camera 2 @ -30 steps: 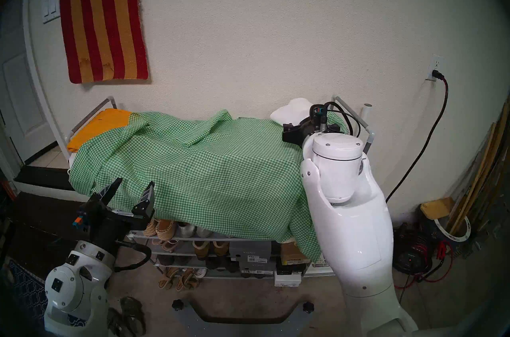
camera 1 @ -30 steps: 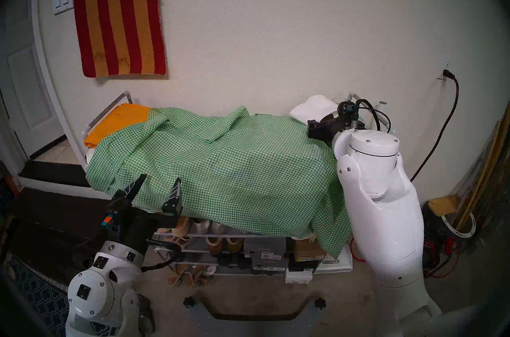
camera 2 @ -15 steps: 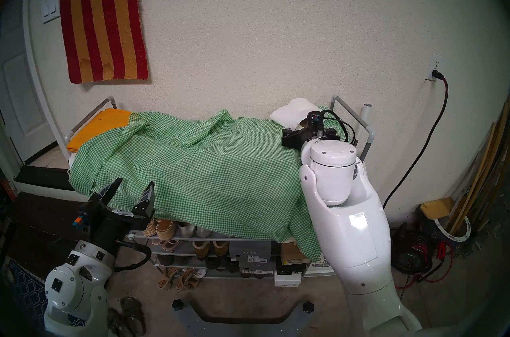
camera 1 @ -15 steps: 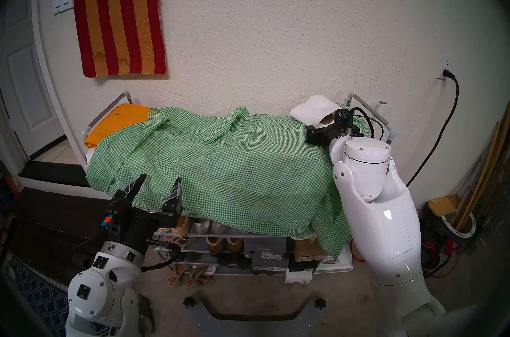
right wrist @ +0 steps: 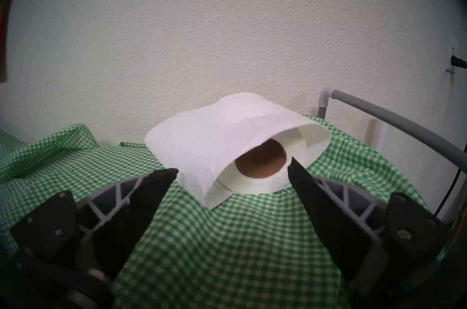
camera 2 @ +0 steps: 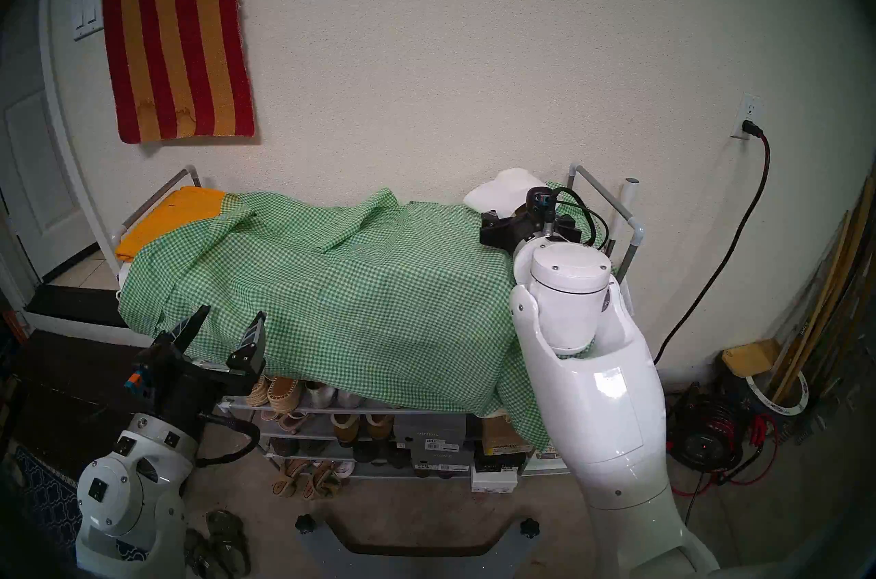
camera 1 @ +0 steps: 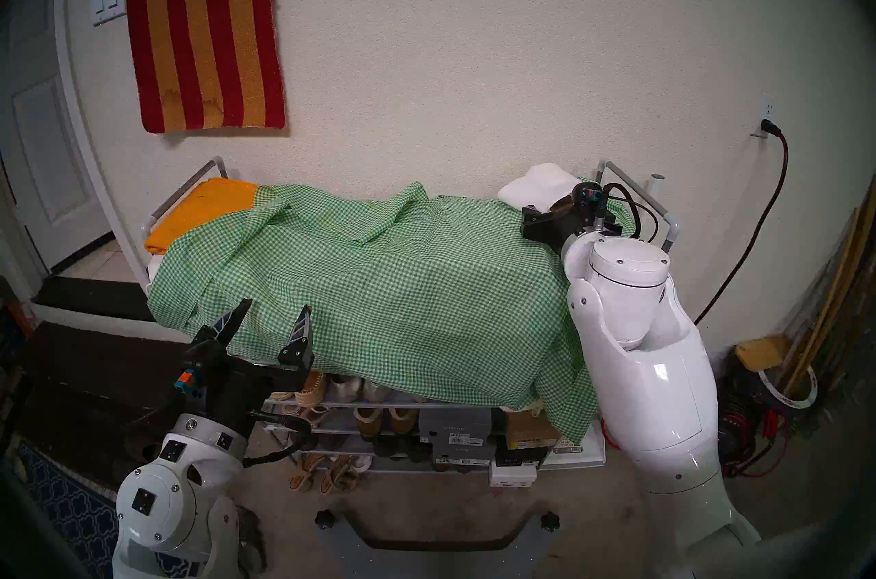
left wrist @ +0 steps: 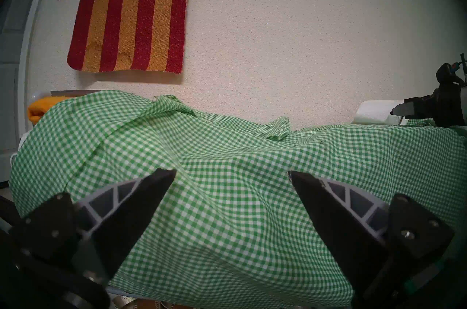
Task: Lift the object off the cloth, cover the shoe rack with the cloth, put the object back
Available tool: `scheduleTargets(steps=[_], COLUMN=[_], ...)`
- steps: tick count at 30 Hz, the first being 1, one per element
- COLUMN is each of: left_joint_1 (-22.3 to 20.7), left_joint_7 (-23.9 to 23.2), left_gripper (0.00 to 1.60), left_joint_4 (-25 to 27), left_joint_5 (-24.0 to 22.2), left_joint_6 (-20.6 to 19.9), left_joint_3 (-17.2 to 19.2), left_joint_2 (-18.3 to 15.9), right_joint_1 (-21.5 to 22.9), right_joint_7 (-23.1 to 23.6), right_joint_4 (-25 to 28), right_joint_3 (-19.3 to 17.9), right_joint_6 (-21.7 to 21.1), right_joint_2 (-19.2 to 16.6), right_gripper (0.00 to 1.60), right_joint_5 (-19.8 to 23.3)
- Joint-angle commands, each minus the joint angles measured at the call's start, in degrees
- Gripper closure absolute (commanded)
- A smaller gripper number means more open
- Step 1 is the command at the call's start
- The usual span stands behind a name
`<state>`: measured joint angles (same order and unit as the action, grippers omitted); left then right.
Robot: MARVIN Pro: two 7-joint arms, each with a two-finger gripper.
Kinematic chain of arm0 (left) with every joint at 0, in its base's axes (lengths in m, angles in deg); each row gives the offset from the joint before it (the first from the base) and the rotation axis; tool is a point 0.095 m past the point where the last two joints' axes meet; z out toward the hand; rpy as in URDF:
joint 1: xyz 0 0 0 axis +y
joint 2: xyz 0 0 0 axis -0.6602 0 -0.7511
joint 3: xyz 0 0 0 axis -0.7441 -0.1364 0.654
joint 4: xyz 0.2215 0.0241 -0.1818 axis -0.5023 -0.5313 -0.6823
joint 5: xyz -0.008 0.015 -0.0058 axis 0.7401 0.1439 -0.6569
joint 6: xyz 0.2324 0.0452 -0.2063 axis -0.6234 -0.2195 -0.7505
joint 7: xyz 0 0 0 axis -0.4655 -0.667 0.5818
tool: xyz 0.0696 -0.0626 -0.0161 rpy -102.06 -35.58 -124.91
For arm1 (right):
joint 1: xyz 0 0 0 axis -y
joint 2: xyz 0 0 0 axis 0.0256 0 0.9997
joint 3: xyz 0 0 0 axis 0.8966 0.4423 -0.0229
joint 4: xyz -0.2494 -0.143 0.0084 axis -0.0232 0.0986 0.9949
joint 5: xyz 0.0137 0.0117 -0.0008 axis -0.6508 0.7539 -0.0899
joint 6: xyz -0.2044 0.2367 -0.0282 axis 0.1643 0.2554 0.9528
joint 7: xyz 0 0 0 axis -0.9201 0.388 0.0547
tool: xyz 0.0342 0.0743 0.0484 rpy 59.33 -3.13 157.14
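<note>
On my left, the left gripper (camera 1: 272, 317) hung with jaws spread, empty, before the gingham cloth (camera 1: 379, 279) draped over the shoe rack (camera 1: 635, 189), whose lower shelves held shoes (camera 1: 327, 388) and boxes (camera 1: 455, 431). Rightward, the tissue roll (right wrist: 227, 146) lay on the cloth, my right gripper (right wrist: 232, 172) open just before it.

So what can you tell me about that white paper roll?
The roll of tissue paper is white and soft-looking, with a brown cardboard core facing the right wrist camera. It lies on its side on the green-and-white checked cloth, near the wall and the rack's grey end rail. A loose sheet drapes over its top and one side. The right gripper is just in front, jaws open, not holding it.
</note>
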<state>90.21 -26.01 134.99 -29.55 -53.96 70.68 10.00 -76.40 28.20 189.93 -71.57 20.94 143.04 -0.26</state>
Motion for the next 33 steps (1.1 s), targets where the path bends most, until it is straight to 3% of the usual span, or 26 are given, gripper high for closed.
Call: scheduleTargets(steps=[1, 13, 33], left_joint_1=[-0.05, -0.05, -0.05], left_joint_7=[-0.12, -0.12, -0.13], left_gripper=[0.00, 0.00, 0.00], left_joint_4=[0.08, 0.08, 0.08], left_joint_5=[-0.10, -0.09, -0.10], left_joint_6=[-0.13, -0.13, -0.13], left_joint_3=[-0.01, -0.01, 0.00], left_joint_2=[-0.10, -0.10, -0.10], right_joint_1=[0.35, 3.94, 8.05], right_joint_7=[-0.35, -0.68, 2.17], right_joint_4=[-0.58, -4.34, -12.52], right_joint_3=[2.51, 4.22, 1.56], right_joint_6=[1.33, 1.45, 2.75], right_joint_2=[-0.54, 1.01, 1.61], right_gripper=[0.00, 0.00, 0.00], right_joint_5=[-1.98, -2.96, -0.83])
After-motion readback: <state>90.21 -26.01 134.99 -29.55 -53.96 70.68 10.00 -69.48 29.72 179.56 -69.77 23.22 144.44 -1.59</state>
